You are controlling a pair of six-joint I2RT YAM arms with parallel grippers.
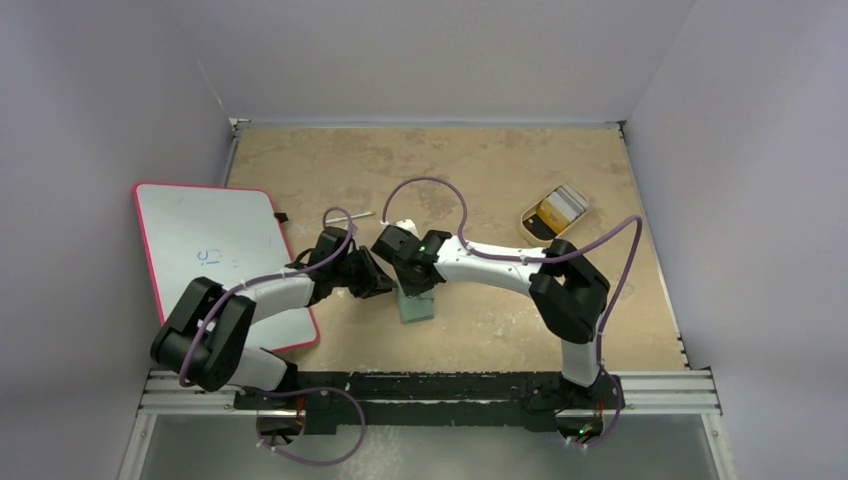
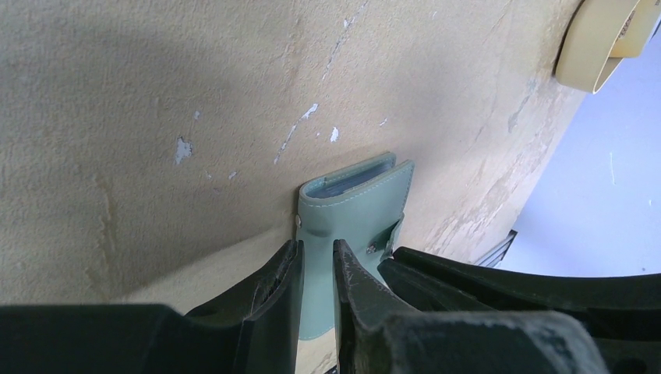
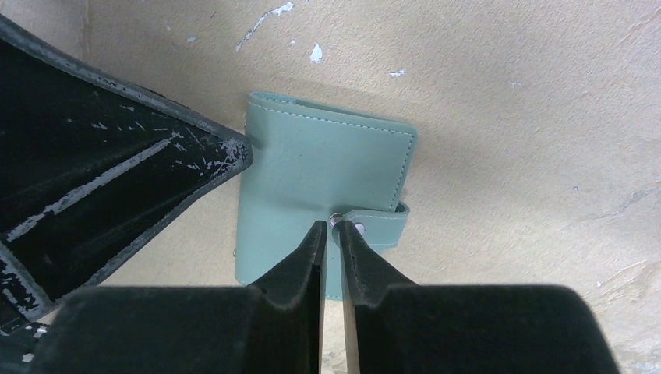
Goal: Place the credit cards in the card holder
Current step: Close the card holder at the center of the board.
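The card holder (image 1: 418, 308), a grey-green wallet, lies folded flat on the table between the two arms. It also shows as the card holder (image 3: 327, 171), seen from above, and the card holder (image 2: 358, 206). My right gripper (image 3: 333, 226) has its tips pinched on the end of the snap strap (image 3: 378, 222), at the metal button. My left gripper (image 2: 318, 251) rests on the wallet's left edge, jaws a narrow gap apart with nothing between them. The credit cards (image 1: 560, 207), yellow-orange and white-grey, lie in a tray far to the right.
The tan rounded tray (image 1: 530, 218) sits at the back right, and its rim shows as the tray (image 2: 592, 58). A pink-framed whiteboard (image 1: 215, 250) covers the left side, partly under the left arm. A small pen-like object (image 1: 352, 214) lies behind the grippers.
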